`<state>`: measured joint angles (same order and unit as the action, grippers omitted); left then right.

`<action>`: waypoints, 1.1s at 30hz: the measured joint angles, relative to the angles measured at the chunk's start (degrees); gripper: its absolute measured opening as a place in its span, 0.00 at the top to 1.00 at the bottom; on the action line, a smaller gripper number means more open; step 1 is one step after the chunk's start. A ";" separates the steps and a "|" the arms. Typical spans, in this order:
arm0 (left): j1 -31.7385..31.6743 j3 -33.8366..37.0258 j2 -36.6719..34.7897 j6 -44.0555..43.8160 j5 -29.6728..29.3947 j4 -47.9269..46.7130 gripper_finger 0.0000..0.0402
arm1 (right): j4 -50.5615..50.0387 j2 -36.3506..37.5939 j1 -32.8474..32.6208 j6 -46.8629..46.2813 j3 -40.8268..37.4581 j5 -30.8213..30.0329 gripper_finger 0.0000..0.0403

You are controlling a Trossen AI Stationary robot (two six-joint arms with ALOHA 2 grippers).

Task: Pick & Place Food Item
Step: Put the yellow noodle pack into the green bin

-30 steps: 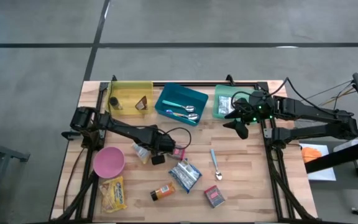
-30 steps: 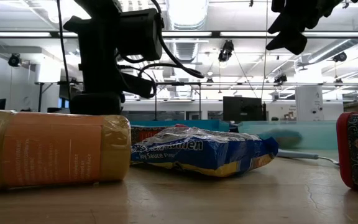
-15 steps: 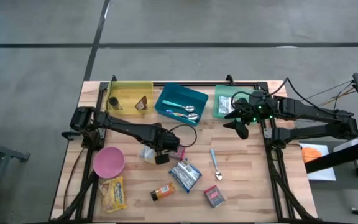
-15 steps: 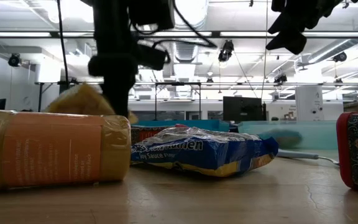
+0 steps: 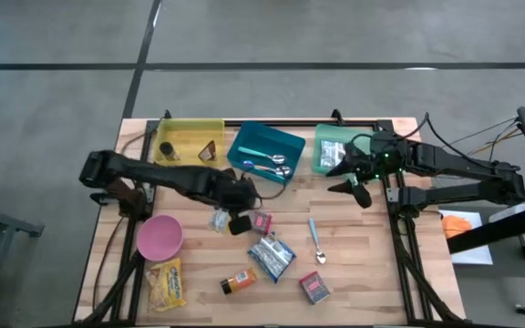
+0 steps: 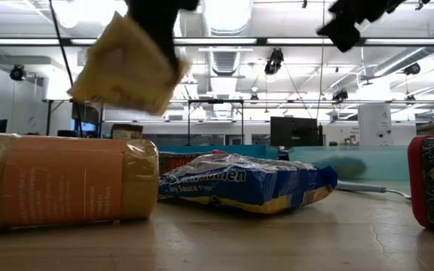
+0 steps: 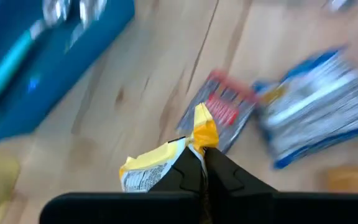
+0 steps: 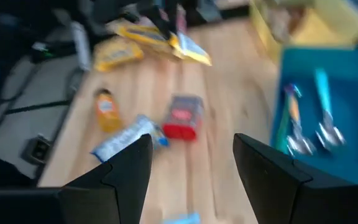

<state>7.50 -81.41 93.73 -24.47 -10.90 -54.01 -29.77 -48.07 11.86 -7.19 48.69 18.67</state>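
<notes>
The wooden bench [image 5: 372,264] stands on a grey floor, with a yellow bin [image 5: 190,141], a blue bin [image 5: 264,151] holding cutlery and a green bin [image 5: 331,150] along its far edge; the low view looks across it into a lit hall. A second ago the left gripper [image 5: 235,217] was low over the bench with a small yellow packet [image 6: 126,64] lying beneath it; now the packet is off the wood, hanging high above the orange bottle [image 6: 62,181] in the low view, and the arm has drawn up and back towards the blue bin; the other items lie where they lay. The left jaws are pressed together on the packet's crimped top edge; the packet is a crumpled yellow pouch with a white printed panel, tilted as it hangs, above a red box [image 7: 219,115] and beside the blue-and-white bag [image 5: 270,255]. The right gripper [image 5: 355,187] hovers just beside the green bin, its jaws spread and holding nothing; its wrist has rolled a little since the earlier frame. A pink bowl [image 5: 159,237], a spoon [image 5: 316,240] and a red box [image 5: 314,288] rest apart on the wood.
</notes>
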 joint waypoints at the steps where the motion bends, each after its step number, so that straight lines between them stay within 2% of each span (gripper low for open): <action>1: -0.14 0.10 -1.72 -0.32 0.20 2.25 1.00 | 1.76 -0.02 0.00 0.66 0.00 1.35 0.45; 8: -3.18 0.22 -9.27 -4.55 2.15 18.44 1.00 | 17.72 -1.51 0.00 1.71 0.00 6.74 0.45; 16: -5.09 0.26 -10.90 -3.35 10.07 32.26 1.00 | 29.28 -7.31 0.00 -2.97 0.04 7.55 0.45; 22: -5.19 0.33 -10.65 -2.62 13.78 34.86 1.00 | 35.77 -11.35 -0.13 -3.09 0.10 13.07 0.45; 29: -5.24 0.33 -10.64 -3.04 14.69 36.75 1.00 | 35.63 -16.44 -1.88 4.75 3.25 12.96 0.45; 33: -5.24 0.33 -10.64 -3.02 15.25 38.22 1.00 | 34.96 -19.99 -2.66 8.11 6.17 9.87 0.45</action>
<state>2.26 -81.08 83.09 -27.49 4.35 -15.78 5.19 -68.06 9.19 0.92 54.85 28.54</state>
